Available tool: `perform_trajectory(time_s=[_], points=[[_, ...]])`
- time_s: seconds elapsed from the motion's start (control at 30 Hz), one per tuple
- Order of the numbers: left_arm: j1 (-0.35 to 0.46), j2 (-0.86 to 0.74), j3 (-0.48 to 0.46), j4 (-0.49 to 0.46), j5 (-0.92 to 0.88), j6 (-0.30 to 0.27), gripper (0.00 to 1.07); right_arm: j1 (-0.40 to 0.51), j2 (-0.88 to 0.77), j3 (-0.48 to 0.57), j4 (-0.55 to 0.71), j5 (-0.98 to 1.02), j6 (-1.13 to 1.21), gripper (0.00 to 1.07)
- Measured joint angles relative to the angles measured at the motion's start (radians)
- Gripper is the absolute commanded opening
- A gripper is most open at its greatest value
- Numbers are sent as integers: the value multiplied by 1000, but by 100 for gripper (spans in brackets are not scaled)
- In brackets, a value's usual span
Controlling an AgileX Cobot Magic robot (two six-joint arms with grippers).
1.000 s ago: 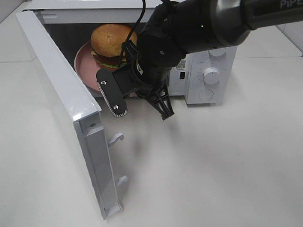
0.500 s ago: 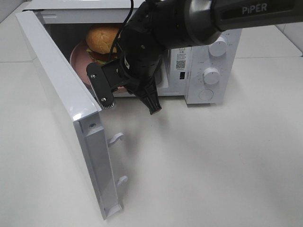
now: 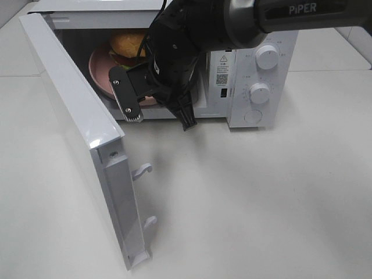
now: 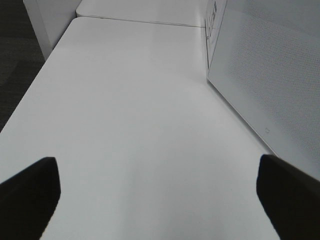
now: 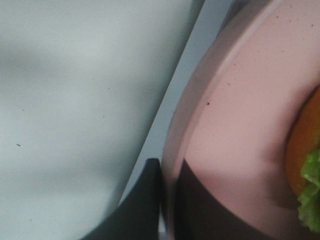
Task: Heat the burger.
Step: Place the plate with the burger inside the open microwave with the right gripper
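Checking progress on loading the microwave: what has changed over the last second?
The right hand, gripping the pink plate by its rim, pushed the plate and the burger deeper into the microwave, toward its back. Nothing was grasped or released. The door stayed wide open.

Bright, even light from above is washing over the white table (image 3: 261,192) around the microwave (image 3: 263,113). The arm is throwing only a faint, soft shadow just in front of the microwave. Glare is glinting on the microwave's open door (image 3: 96,136). Inside the microwave the burger (image 3: 129,42) is sitting in shade. At the microwave's mouth, the pink plate (image 5: 240,100) is showing clearly, in focus.
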Motion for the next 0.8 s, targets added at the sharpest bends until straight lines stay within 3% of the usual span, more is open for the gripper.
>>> perform_trajectory(time_s=[0.8], points=[[0,0,0,0,0,0,102,-13,102,-115,44,37,-54,0]])
